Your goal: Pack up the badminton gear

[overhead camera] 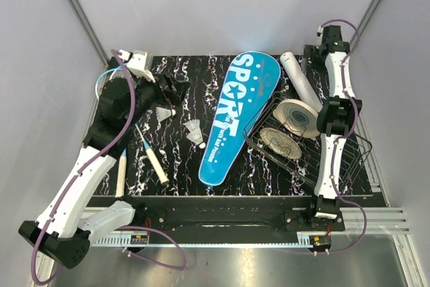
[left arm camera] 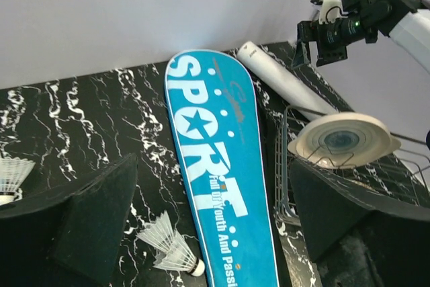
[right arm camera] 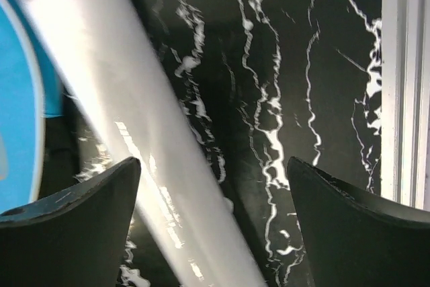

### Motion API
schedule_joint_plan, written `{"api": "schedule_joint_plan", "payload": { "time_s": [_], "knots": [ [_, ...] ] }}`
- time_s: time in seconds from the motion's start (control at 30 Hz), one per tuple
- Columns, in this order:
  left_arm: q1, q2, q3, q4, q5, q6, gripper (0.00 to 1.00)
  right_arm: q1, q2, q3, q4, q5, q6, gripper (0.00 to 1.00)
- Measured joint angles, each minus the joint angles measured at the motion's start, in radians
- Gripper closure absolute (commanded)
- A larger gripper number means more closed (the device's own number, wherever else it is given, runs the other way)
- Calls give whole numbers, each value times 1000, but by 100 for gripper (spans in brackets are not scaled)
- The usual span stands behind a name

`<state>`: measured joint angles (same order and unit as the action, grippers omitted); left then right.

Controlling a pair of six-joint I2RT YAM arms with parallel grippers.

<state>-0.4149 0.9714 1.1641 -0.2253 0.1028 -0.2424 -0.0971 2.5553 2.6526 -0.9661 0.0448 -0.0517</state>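
Both end effectors hung spread wide, grasping nothing, so all the gear lay unpacked on the tabletop (overhead camera: 181,166). The blue SPORT cover (overhead camera: 235,109) lay flat in the middle, and two rackets (overhead camera: 154,159) lay at the left. The right end effector (right arm camera: 213,166) hovered over the white tube (overhead camera: 299,78) (lined up to straddle it, I'd guess). The left end effector (overhead camera: 171,89) hung near the loose shuttlecocks (overhead camera: 195,129).

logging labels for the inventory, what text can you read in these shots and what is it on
"SPORT": large white letters on the blue racket cover.
"Full Of Youth And Passi": small white line below it, cut off by the frame edge.
Script mark near the cover's top: too small to read.
Nothing readable elsewhere.
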Motion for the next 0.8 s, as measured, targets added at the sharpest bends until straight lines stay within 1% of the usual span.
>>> {"api": "schedule_joint_plan", "payload": {
  "time_s": [0.1, 0.2, 0.47, 0.57, 0.63, 0.8],
  "knots": [
    [-35, 35, 0, -8, 1, 4, 1, -45, 40, 0, -36, -48, -36, 5],
    [-64, 73, 0, -17, 8, 7, 1, -55, 35, -8, -34, -89, -46, 5],
    [-81, 109, 0, -28, 26, 7, 1, -25, -3, -166, 20, -229, -68, 5],
    [-81, 109, 0, -28, 26, 7, 1, -14, -3, -193, 14, -239, -82, 5],
    [-81, 109, 0, -28, 27, 7, 1, -7, -3, -194, 14, -238, -92, 7],
    [-81, 109, 0, -28, 28, 7, 1, 10, -3, -196, 32, -171, -121, 14]
  ]
}}
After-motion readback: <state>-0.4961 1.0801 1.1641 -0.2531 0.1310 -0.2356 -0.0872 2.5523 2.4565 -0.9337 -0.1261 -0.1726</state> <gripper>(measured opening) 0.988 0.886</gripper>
